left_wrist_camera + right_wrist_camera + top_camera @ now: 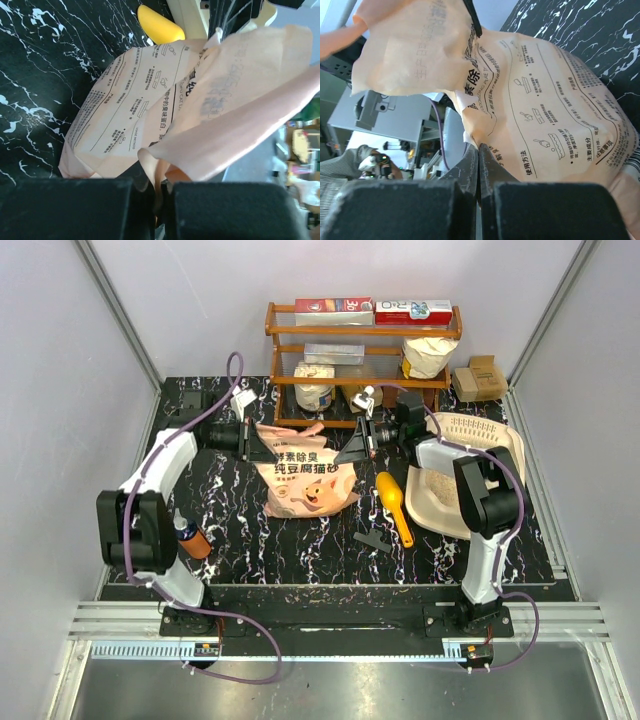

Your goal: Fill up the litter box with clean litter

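Observation:
The pink-orange litter bag (305,475) lies on the black marbled table between my two grippers. My left gripper (262,442) is shut on a fold at the bag's upper left corner; in the left wrist view the fold (200,100) runs down between the jaws (162,192). My right gripper (352,446) is shut on the bag's upper right edge, its tips (480,149) pinching the printed film (545,115). The cream litter box (492,432) sits to the right, partly under the right arm, with some tan litter (438,488) in it.
A yellow scoop (393,502) lies between the bag and the box, and it also shows in the left wrist view (159,25). A small black piece (372,540) lies near it. An orange bottle (192,538) stands at the left arm. A wooden shelf (360,350) and a cardboard box (478,378) stand behind.

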Controlling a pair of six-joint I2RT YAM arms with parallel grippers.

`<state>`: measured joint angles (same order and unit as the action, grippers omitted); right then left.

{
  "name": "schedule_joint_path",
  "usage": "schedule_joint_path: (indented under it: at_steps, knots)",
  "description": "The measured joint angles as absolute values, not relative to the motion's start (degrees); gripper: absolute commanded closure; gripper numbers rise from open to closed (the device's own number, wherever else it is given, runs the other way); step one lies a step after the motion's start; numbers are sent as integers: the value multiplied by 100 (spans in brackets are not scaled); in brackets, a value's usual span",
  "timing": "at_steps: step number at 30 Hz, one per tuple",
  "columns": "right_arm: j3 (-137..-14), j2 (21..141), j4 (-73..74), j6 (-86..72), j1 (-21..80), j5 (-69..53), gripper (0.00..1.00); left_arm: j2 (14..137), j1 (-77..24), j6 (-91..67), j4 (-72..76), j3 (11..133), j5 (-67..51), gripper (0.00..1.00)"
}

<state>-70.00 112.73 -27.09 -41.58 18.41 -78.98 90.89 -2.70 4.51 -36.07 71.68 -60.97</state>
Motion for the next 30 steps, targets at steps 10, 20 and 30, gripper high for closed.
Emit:
schedule_joint_path:
  at_steps: [10, 20, 30]
  knots:
    - [-7363, 12053, -3892, -6534, 1774, -8248, 100, 10167, -126, -434, -4751, 7999, -6637, 100]
    - [-7345, 12254, -4729, -8197, 1693, -8368, 100, 10160, -40, -3765, -2228, 6449, -7577, 56]
    - [-7190, 12252, -5199, -8042, 1623, -8145, 90, 8405, -115, -4056, 1002, 5103, -6329, 49]
